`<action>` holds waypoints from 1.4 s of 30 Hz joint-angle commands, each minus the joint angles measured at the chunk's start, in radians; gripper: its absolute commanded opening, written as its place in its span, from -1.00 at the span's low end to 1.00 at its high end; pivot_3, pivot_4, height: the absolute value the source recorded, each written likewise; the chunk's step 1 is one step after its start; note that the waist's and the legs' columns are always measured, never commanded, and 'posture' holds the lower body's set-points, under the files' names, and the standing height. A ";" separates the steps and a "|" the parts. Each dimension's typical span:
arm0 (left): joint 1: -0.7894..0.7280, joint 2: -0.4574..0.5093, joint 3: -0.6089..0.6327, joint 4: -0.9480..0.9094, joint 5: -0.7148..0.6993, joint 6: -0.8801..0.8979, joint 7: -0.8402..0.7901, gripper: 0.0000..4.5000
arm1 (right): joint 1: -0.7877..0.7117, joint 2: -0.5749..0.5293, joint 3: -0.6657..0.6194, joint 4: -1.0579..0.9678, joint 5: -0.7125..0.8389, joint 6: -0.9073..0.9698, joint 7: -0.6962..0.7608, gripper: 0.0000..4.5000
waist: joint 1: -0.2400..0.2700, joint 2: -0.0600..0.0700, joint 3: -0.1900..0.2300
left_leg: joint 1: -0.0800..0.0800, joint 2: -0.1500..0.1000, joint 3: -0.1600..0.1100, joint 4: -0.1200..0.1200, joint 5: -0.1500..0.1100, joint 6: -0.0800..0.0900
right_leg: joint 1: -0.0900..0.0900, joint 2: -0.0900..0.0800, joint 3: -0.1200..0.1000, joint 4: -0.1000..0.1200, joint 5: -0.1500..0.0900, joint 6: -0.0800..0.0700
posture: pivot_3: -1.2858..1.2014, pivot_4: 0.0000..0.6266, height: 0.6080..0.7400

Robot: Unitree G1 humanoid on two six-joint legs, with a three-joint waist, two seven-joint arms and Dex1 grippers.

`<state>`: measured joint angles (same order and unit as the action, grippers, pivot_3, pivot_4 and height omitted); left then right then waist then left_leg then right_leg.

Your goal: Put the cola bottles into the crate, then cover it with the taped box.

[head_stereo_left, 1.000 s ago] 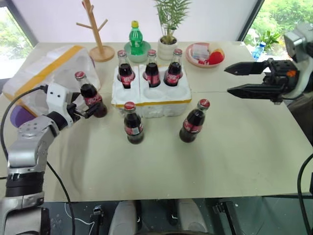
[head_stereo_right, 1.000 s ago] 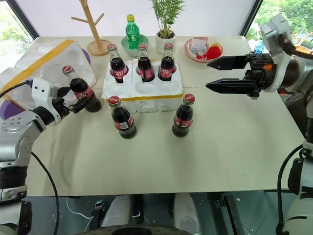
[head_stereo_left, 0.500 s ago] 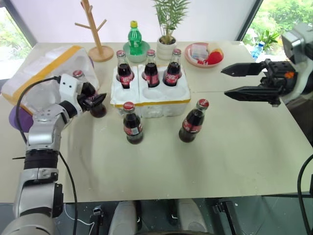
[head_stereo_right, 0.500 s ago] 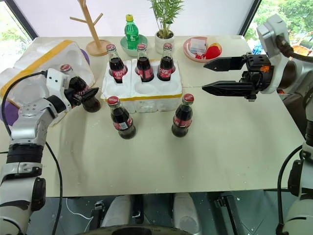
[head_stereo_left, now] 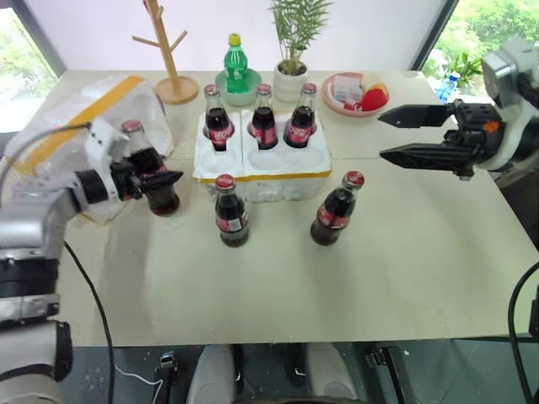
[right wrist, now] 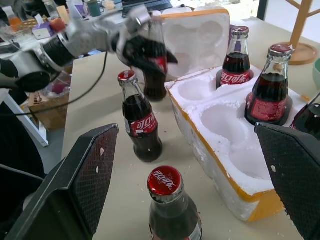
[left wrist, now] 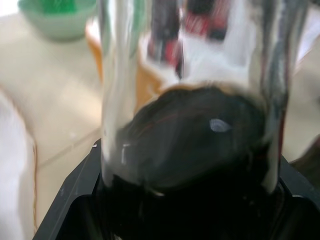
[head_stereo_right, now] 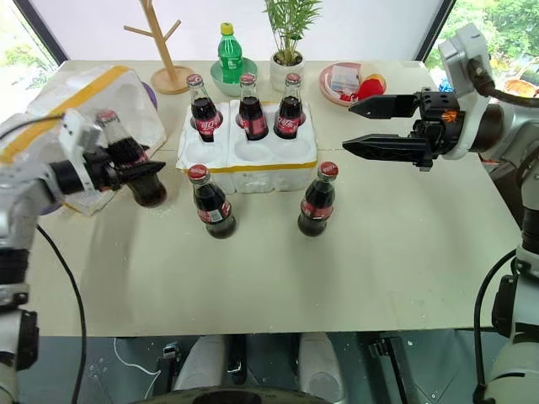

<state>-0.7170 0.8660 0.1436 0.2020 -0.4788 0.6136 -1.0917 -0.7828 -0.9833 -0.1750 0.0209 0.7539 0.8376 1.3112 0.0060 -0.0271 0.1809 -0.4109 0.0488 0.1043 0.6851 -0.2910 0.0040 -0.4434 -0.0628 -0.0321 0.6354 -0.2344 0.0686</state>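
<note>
Lifted clear of the worktop (head_stereo_left: pixel 404 269) since a second ago, your left gripper (head_stereo_left: pixel 156 181) pinches a cola bottle (head_stereo_left: pixel 150 171) in its fingers beside the taped box (head_stereo_left: pixel 80 126). Three front wells of the crate (head_stereo_left: pixel 261 164) are empty; two bottles stand before it. Right gripper (head_stereo_left: pixel 396 135): fingers spread, idle.

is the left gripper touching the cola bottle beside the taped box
Touching. In the right wrist view the left gripper is clamped around the cola bottle; in the left wrist view the bottle's glass sits pressed between its fingers.
</note>
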 commanded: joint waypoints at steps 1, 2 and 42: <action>-0.223 0.002 -0.015 0.053 -0.042 0.015 -0.092 0.20 | 0.021 -0.015 -0.069 -0.061 0.034 0.008 -0.035 1.00 | 0.010 0.000 0.000 | 0.000 0.000 0.000 0.000 0.000 0.000 | 0.000 0.000 0.000 0.000 0.000 0.000 | 0.03 -0.52 1.00; -0.293 -0.024 -0.035 0.108 -0.031 0.008 -0.112 0.20 | 0.036 -0.017 -0.082 -0.075 0.039 0.012 -0.048 1.00 | 0.012 0.000 0.000 | 0.000 -0.001 0.000 0.001 0.000 0.000 | 0.001 0.000 0.000 0.000 0.000 0.001 | 0.03 -0.52 1.00; -0.613 -0.507 -0.145 0.946 0.377 -0.638 -0.138 0.97 | 0.253 -0.011 -0.193 -0.291 0.178 0.058 -0.391 1.00 | -0.014 0.000 0.000 | 0.000 -0.001 -0.001 0.003 -0.001 0.002 | 0.000 0.001 0.002 0.001 0.001 0.002 | 0.03 -0.52 1.00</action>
<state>-1.3095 0.3274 -0.0397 1.2015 -0.0652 -0.0394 -1.2145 -0.5079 -0.9915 -0.3549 -0.2681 0.9310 0.9188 0.9113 -0.0084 -0.0267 0.1813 -0.4109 0.0476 0.1035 0.6876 -0.2916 0.0059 -0.4433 -0.0614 -0.0301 0.6368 -0.2333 0.0707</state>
